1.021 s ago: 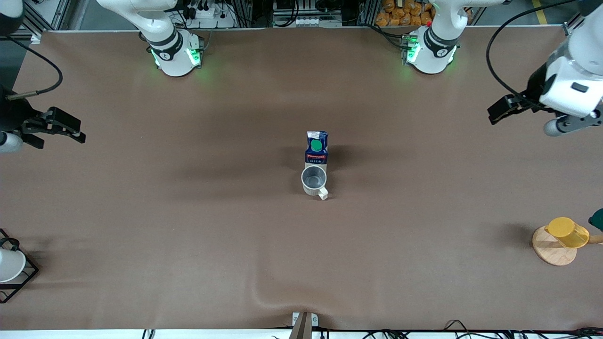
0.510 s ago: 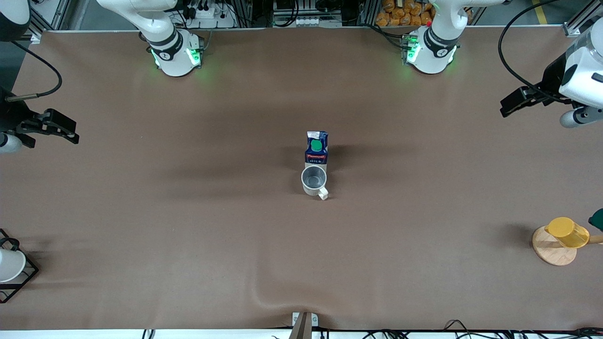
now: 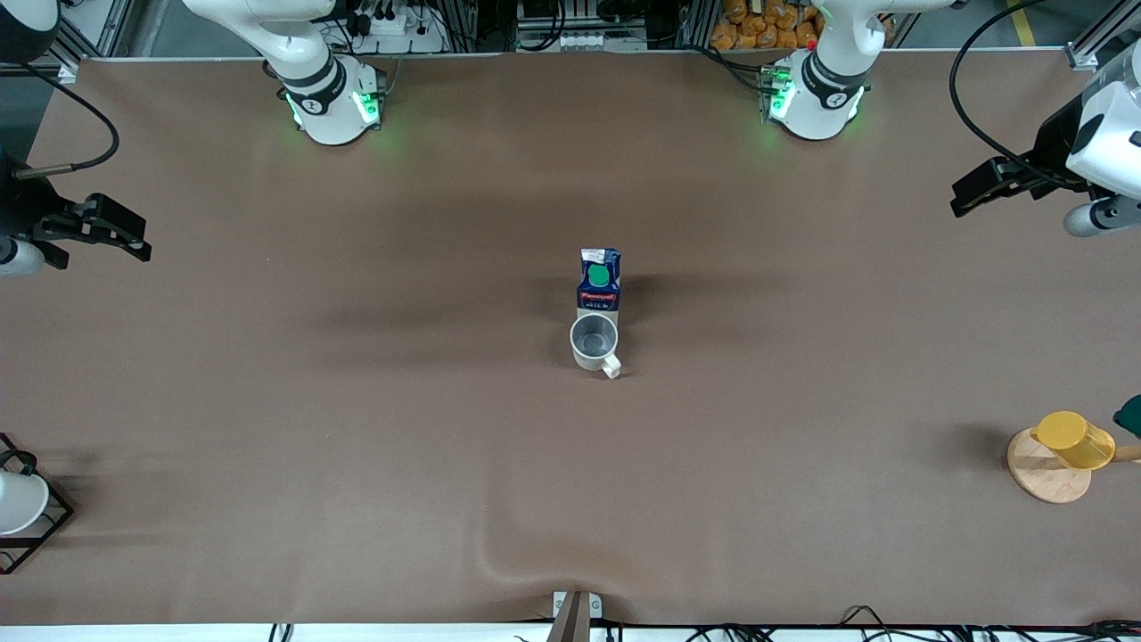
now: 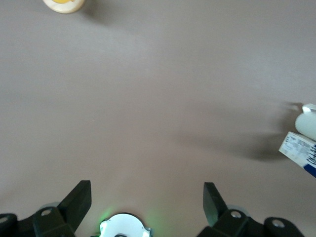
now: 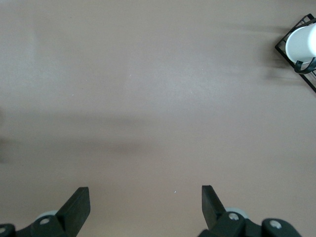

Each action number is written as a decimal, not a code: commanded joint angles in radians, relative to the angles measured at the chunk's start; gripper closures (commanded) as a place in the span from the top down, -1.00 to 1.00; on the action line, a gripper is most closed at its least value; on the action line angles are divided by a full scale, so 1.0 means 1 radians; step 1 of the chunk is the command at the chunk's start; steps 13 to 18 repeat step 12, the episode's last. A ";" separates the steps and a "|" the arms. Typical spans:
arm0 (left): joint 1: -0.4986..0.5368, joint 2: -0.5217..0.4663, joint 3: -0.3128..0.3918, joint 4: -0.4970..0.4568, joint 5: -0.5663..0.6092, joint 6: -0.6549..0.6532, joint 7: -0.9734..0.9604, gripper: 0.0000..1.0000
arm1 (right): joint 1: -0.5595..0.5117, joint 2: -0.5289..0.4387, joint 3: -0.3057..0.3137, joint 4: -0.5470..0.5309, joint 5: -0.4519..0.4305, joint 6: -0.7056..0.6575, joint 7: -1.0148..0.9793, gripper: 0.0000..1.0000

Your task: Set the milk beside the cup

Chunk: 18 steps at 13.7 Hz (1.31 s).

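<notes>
The milk [image 3: 599, 280], a dark blue carton with a green cap, stands upright mid-table. The grey-cream cup [image 3: 595, 342] stands right beside it, nearer to the front camera, its handle toward the camera. The two look to be touching or nearly so. My left gripper [image 3: 967, 192] is open and empty over the left arm's end of the table. Its wrist view shows open fingers [image 4: 79, 200], with the carton [image 4: 301, 150] and the cup [image 4: 308, 123] at the frame's edge. My right gripper [image 3: 134, 239] is open and empty over the right arm's end; its wrist view shows its fingers [image 5: 79, 202] over bare table.
A yellow cup [image 3: 1074, 439] hangs on a wooden mug stand with a round base at the left arm's end, near the front camera. A white cup in a black wire rack [image 3: 22, 508] sits at the right arm's end, also in the right wrist view [image 5: 301, 47].
The left gripper has shifted slightly toward the left arm's end of the table. The right gripper has shifted slightly away from the table's middle. Milk and cup have not moved.
</notes>
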 commanded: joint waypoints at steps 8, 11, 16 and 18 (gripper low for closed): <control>-0.001 -0.017 0.005 -0.001 -0.001 -0.024 0.138 1.00 | -0.004 -0.033 0.002 -0.037 0.001 0.008 0.004 1.00; -0.003 -0.017 0.003 -0.001 0.018 -0.024 0.170 1.00 | -0.005 -0.031 0.002 -0.037 0.001 0.008 0.003 1.00; -0.003 -0.015 0.003 0.001 0.018 -0.024 0.172 1.00 | -0.005 -0.030 0.002 -0.037 0.001 0.010 0.003 1.00; -0.003 -0.015 0.003 0.001 0.018 -0.024 0.172 1.00 | -0.005 -0.030 0.002 -0.037 0.001 0.010 0.003 1.00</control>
